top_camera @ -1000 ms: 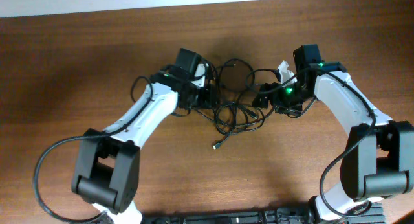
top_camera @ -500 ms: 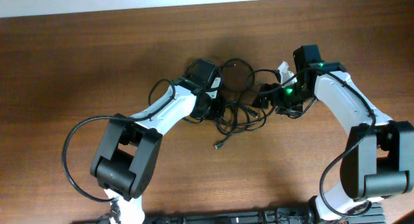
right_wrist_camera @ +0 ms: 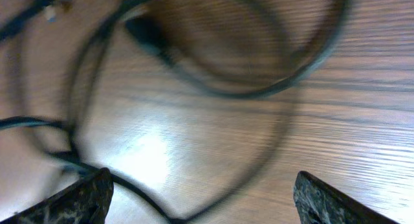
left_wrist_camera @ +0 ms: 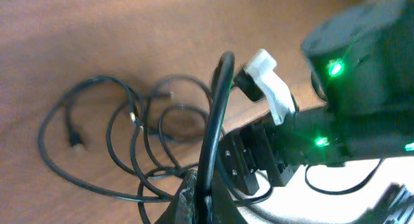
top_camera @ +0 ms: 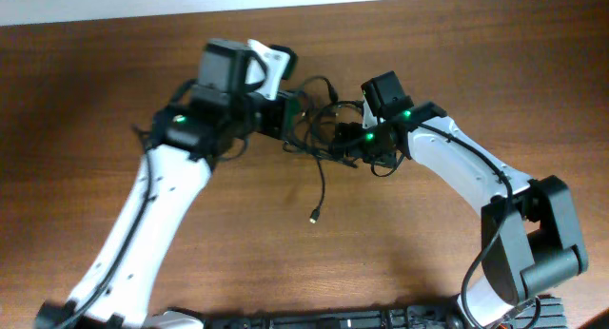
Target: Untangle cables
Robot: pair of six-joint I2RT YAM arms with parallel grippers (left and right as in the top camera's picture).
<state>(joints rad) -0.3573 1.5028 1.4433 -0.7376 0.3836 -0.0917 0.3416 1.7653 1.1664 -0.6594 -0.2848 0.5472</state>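
left gripper (top_camera: 287,116) moved toward far edge, dragging cables (top_camera: 316,144) | fingers clamped on cables | right gripper (right_wrist_camera: 200,198) fingers apart

This looks to me like a robotics lab bench. A plain brown wood-grain tabletop (top_camera: 86,91) lies under a fixed overhead camera. My white-and-black jointed left arm (top_camera: 157,201) and right arm (top_camera: 457,167) reach across it, small green status lights (top_camera: 407,113) glowing on them.

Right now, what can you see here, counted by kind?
White-and-black robot arms, left and right: 2
Tangled bundle of thin black cables: 1, separate cords uncountable
Brown wooden table: 1
Total: 4
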